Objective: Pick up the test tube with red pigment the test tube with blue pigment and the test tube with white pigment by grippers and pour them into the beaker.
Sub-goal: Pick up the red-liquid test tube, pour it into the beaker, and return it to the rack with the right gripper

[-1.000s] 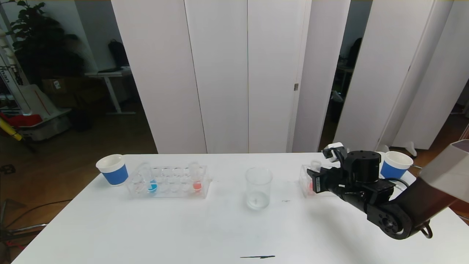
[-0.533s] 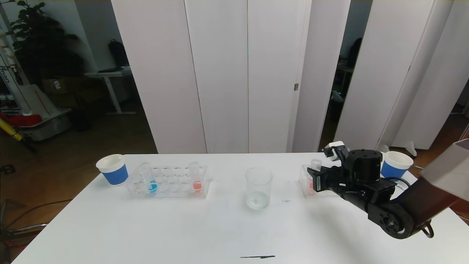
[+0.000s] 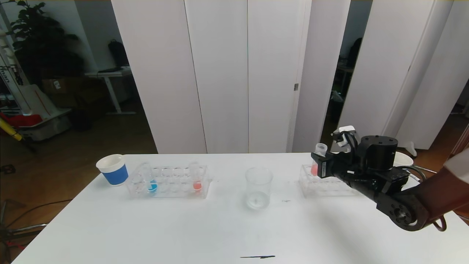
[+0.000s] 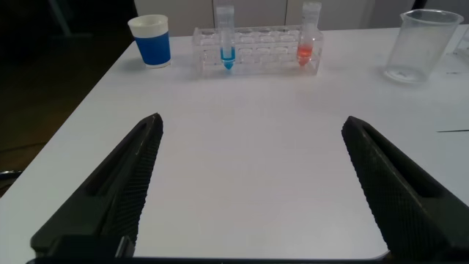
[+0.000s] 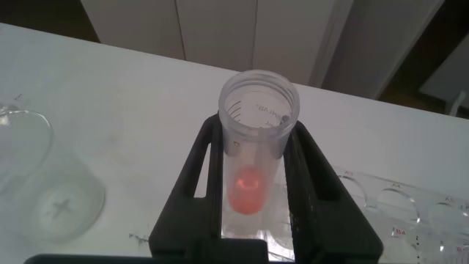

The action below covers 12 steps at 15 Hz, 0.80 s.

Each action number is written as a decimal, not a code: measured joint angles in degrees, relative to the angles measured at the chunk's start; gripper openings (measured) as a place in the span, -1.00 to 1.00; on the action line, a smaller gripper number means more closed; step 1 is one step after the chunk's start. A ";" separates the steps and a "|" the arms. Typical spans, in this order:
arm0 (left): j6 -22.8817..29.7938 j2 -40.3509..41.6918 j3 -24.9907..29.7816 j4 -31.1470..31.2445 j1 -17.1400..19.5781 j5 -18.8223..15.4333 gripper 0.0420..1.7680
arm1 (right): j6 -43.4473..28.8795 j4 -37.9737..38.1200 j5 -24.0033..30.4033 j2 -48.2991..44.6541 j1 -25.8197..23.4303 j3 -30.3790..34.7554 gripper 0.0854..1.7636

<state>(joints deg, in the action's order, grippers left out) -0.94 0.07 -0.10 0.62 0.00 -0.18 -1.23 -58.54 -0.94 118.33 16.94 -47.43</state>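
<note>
At the left of the head frame a blue-banded paper cup [image 3: 112,169] is standing on the white surface [image 3: 183,227], and just to its right a clear rack [image 3: 168,181] is holding the test tube with blue pigment [image 3: 151,181] near its left end and a tube with red-orange liquid [image 3: 196,178] near its right end. The left gripper [image 4: 253,183] is showing only in its wrist view, hovering low over the bare surface with its fingers spread wide, holding nothing, the rack well ahead of it. In the middle of the head frame the beaker [image 3: 258,187] is standing upright and apart from both racks. At the right, a second clear rack [image 3: 322,183] is lying on the surface, and above its left end the right gripper [image 3: 318,167] is pinching the test tube with red pigment [image 3: 318,161] upright, its fingers pressed against the tube's sides; red liquid is sitting at the tube's bottom. The test tube with white pigment cannot be made out.
</note>
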 joint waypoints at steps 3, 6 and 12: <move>-0.02 0.00 0.00 0.00 0.00 0.00 0.98 | 0.11 3.00 0.48 -1.07 -0.09 -4.79 -0.42; -0.02 0.00 0.00 0.00 0.00 0.00 0.98 | 0.20 11.82 2.45 -1.35 -0.09 -12.65 -0.41; -0.02 0.00 0.00 0.00 0.00 0.00 0.98 | 0.38 23.10 20.25 0.77 -0.44 -27.70 -0.42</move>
<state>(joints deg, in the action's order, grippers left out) -0.96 0.07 -0.10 0.62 0.00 -0.18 -0.85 -35.44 19.31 119.10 16.51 -75.13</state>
